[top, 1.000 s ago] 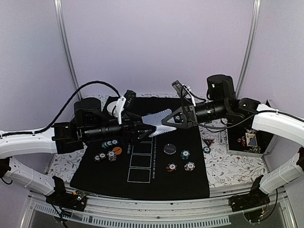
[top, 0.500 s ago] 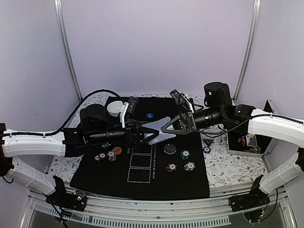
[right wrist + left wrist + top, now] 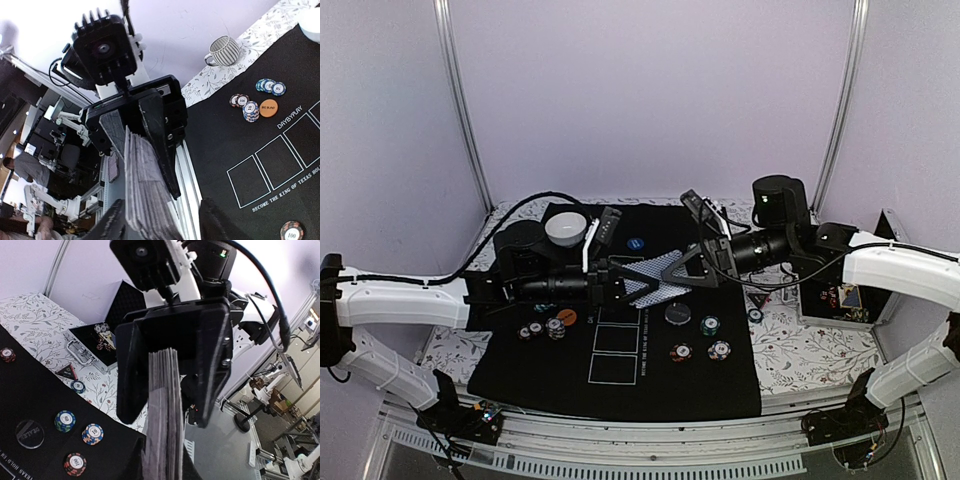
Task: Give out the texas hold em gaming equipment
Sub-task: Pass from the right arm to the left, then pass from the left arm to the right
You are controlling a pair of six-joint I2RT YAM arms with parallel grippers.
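Note:
A deck of grey-blue-backed playing cards [image 3: 642,277] hangs in the air over the black mat [image 3: 620,385], between both grippers. My left gripper [image 3: 626,284] is shut on the deck's left end; in the left wrist view the cards [image 3: 162,405] run up from between its jaws. My right gripper [image 3: 672,271] stands open around the other end, its fingers [image 3: 215,360] apart from the cards. Chip stacks [image 3: 545,326] and an orange disc [image 3: 567,316] lie left on the mat. On the right are a black disc [image 3: 677,313] and more chips [image 3: 710,324].
A white bowl [image 3: 566,228] sits at the mat's far left, and a blue disc near the middle of its far part. A small triangle [image 3: 757,298] and one chip [image 3: 754,315] lie on the floral cloth right of the mat, next to an open case [image 3: 845,295]. A striped mug [image 3: 222,50] stands off the mat.
My left gripper reached right and shut on the deck. My right gripper, which held the deck before, has opened. Both arms now meet a little lower over the mat.

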